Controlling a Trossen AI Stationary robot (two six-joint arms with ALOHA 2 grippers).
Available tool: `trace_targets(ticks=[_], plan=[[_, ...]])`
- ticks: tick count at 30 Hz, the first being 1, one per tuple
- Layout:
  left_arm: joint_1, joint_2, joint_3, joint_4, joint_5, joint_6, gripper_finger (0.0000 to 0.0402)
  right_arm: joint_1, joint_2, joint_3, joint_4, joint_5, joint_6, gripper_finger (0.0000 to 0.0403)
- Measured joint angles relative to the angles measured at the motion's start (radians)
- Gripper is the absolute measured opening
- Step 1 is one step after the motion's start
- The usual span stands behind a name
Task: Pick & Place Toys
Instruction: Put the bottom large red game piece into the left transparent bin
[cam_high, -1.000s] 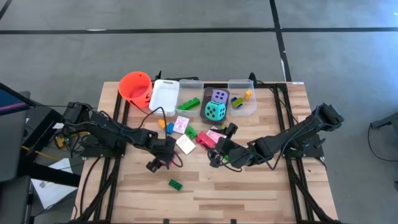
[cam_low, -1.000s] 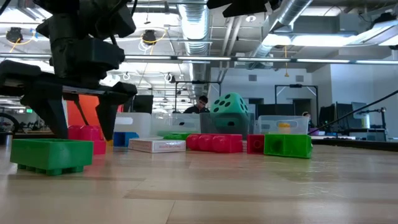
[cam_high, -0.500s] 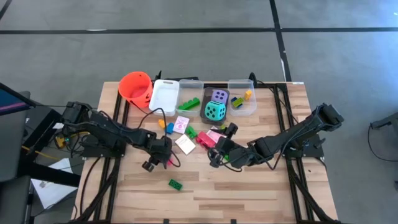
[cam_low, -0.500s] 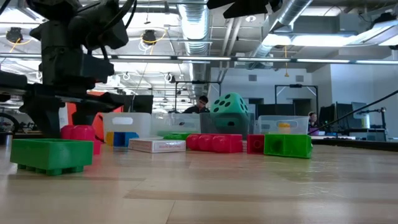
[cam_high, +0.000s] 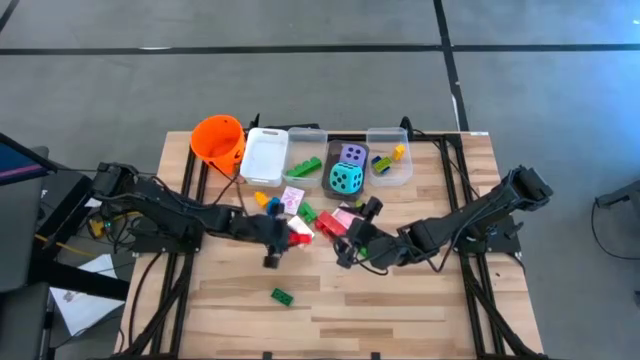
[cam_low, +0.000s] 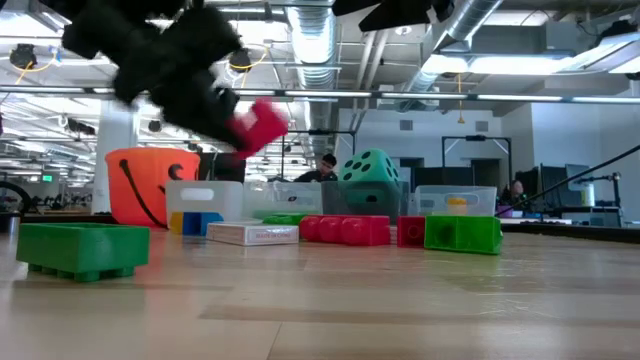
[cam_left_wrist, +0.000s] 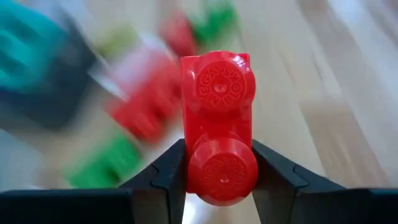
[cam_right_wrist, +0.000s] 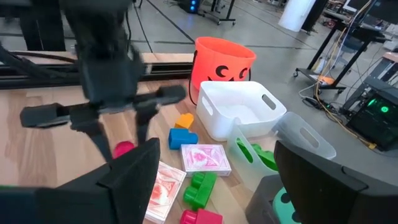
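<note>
My left gripper (cam_high: 283, 238) is shut on a red two-stud brick (cam_high: 298, 238) and holds it above the table's middle; in the low view the brick (cam_low: 258, 124) hangs high over the other toys. My right gripper (cam_high: 346, 252) stands open just right of the middle, over red and pink toys (cam_high: 335, 222), with nothing between its fingers. A lone green brick (cam_high: 281, 295) lies flat near the front. A teal die (cam_high: 346, 179) and a purple die (cam_high: 352, 154) sit in a dark grey bin at the back. My left gripper pinches the red brick between its two fingers (cam_left_wrist: 169, 180) by the two opposite sides of its near stud end (cam_left_wrist: 221, 171). The fingers come from the table's left, slanting down. The brick sticks out beyond the fingertips along their line, studs showing, lifted clear of the table.
An orange bucket (cam_high: 218, 140), a white bin (cam_high: 264, 155) and clear bins (cam_high: 389, 160) line the far edge. Pink-white cards (cam_high: 292, 197), a blue brick (cam_right_wrist: 182, 138) and a yellow one (cam_right_wrist: 185, 120) lie before them. The front half of the wooden table (cam_high: 400, 310) holds little.
My left gripper, which stood open and pointing down over the red brick on the table, has shut on it. It has then risen, tipped up to a slant and swung toward the table's right. The brick is now lifted clear of the table.
</note>
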Motion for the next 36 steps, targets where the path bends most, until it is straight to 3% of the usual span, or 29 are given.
trace_targets(ticks=[3,8,10,13,19,28,32,36], plan=[[0.003,0.0,0.0,0.189,-0.145,0.02,0.0129,-0.005,0.0,0.0,0.0,0.0,0.001,0.0311],[0.043,0.002,0.0,0.38,-0.489,0.064,0.0129,-0.003,0.0,0.0,0.0,0.0,0.011,0.0311],[0.081,0.002,0.0,0.42,-0.563,0.064,0.0129,-0.002,0.0,0.0,-0.001,0.0,0.025,0.0311],[0.167,0.002,0.0,0.424,-0.587,0.061,0.0129,-0.002,0.0,0.0,-0.002,0.0,0.026,0.0311],[0.378,0.002,0.0,0.423,-0.465,-0.003,0.0129,-0.01,0.0,0.0,-0.001,0.0,0.027,0.0311],[0.6,0.056,0.002,0.439,-0.066,-0.126,0.0132,-0.021,0.0,0.0,0.002,0.0,0.026,0.0311],[0.618,0.123,0.001,0.476,-0.025,-0.126,0.0136,-0.038,0.0,0.0,0.002,0.0,0.026,0.0311],[0.614,0.171,0.001,0.542,-0.023,-0.124,0.0166,-0.048,0.0,0.0,0.001,0.0,0.026,0.0311]])
